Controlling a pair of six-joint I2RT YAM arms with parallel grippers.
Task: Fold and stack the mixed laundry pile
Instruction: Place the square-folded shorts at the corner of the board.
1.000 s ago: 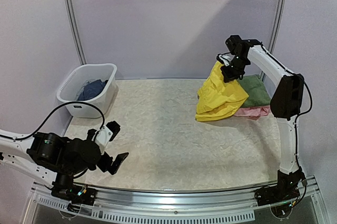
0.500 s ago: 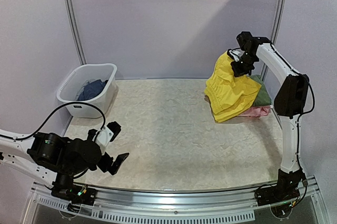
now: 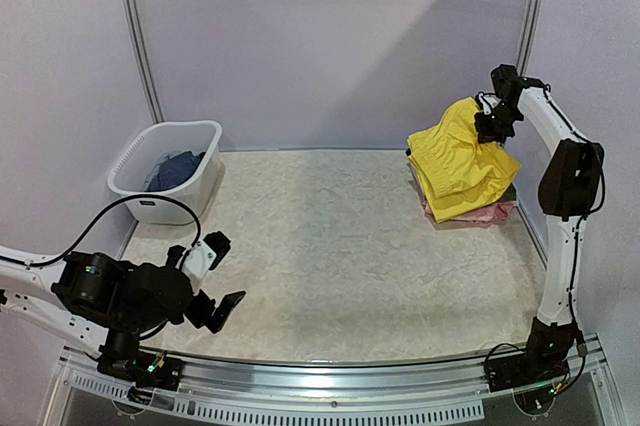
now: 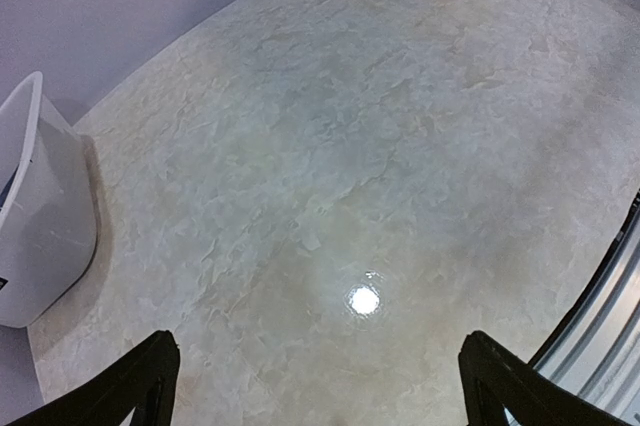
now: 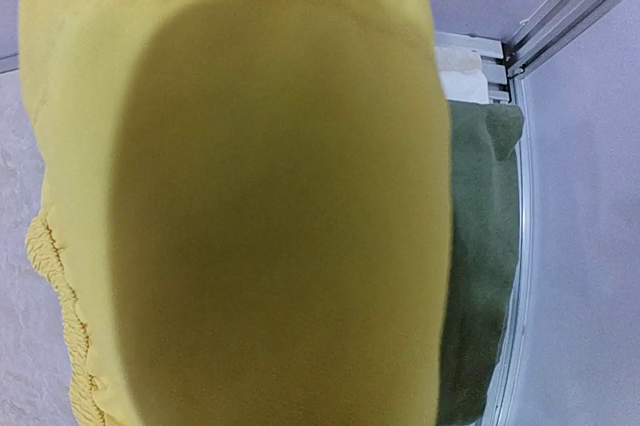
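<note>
- The pale marbled table top (image 3: 330,256) carries the stack at its far right corner, close to the right wall. A release made too far right can, in my judgement, drop cloth against the wall and off the stack.
- The bright yellow fabric shorts (image 3: 460,158) lie draped over the stack, with their upper edge lifted and pinched in the closed right gripper (image 3: 494,124). If the jaws open at this height, the raised edge may fall unevenly and undo the fold.
- The white plastic slotted basket (image 3: 140,178) stands at the far left, well apart from the stack. Nothing obstructs the path between them.
- The olive-green soft garment (image 5: 480,276) lies under the shorts, beside the wall rail. Dragging the shorts sideways risks shifting it.
- The pink soft garment (image 3: 482,212) shows at the near edge of the stack, beneath the shorts.
- The dark blue soft garment (image 3: 178,168) is in the basket, not yet folded.
- The left gripper (image 3: 220,274) hovers over the near left of the table, jaws spread wide and holding nothing.
- The yellow cloth covers most of the right wrist view, so placement is hard to check from there.
</note>
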